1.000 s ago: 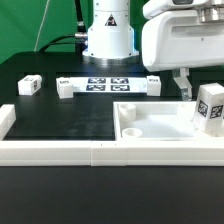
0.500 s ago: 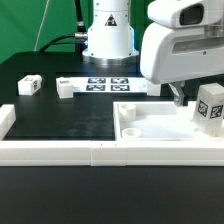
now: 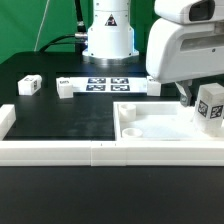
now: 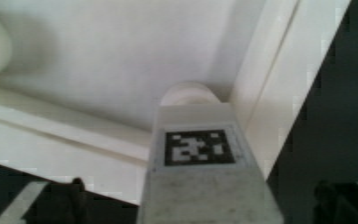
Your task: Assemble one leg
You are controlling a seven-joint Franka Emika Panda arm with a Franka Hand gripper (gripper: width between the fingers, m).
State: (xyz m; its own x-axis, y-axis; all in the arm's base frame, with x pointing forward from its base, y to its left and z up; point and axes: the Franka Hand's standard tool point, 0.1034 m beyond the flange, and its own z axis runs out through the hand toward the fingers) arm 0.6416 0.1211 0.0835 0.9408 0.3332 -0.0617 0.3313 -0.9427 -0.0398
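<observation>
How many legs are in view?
4, from the exterior view's left: first leg, alone; second leg and third leg at the marker board's ends; fourth leg upright on the panel. The arm may hide more.

Bright, even light is cast from above, and only soft shadows are thrown on the black table (image 3: 60, 115). White surfaces are nearly washed out. The wrist view is blurred throughout; the leg (image 4: 201, 185) is rendered out of focus.

The leg (image 3: 209, 108) is seen as smooth white plastic, with tags printed in matt black and white; the table (image 3: 60, 120) is surfaced in matt black. The panel (image 3: 165, 128) is moulded in smooth, faintly glossy white plastic.
</observation>
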